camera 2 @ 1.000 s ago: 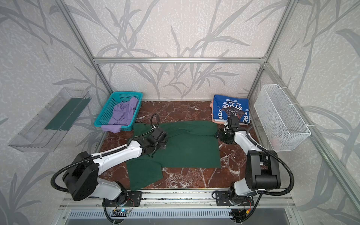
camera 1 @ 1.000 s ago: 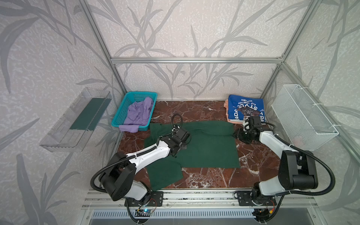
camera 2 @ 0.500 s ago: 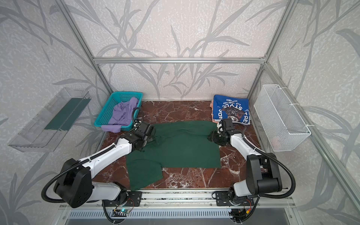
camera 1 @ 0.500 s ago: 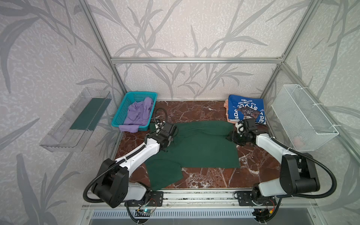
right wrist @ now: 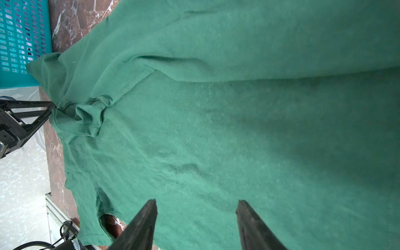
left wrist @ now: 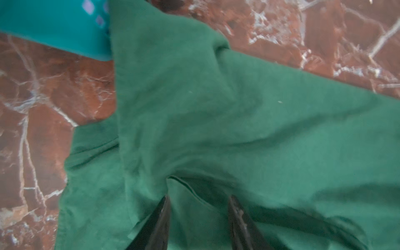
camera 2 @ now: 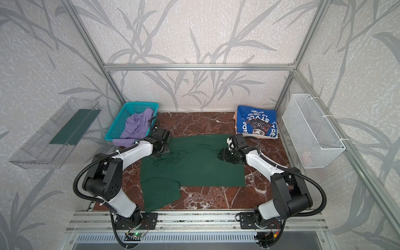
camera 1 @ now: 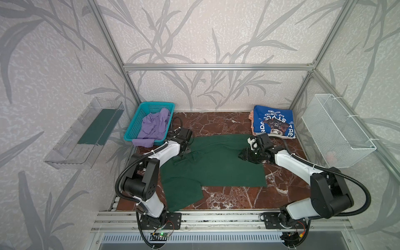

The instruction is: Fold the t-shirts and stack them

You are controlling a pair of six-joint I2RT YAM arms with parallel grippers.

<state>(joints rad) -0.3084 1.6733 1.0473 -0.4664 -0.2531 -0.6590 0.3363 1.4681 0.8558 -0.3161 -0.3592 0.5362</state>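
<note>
The dark green t-shirt (camera 1: pixel 216 166) looks ready for its first fold. The trick, I'd say, is for both grippers to nip the far edge at matching spots, lift low and carry it forward together so the crease runs straight. The puckered collar wants smoothing first.

The shirt lies spread sideways in the middle of the marble tabletop (camera 1: pixel 227 199). It is plain, matte and mostly flat, with one sleeve poking toward the front and its collar end bunched near the turquoise basket (camera 1: pixel 138 121).

The left gripper (left wrist: pixel 199 199) sits at that bunch, jaws parted, with a stitched edge lying between them. The right gripper (right wrist: pixel 197 203) hovers over the other end, jaws spread wide, holding nothing.

Beyond it, a blue printed t-shirt (camera 1: pixel 273 124) lies folded on a peach t-shirt (camera 1: pixel 251 116). A lavender t-shirt (camera 1: pixel 154 125) slumps in the basket.
</note>
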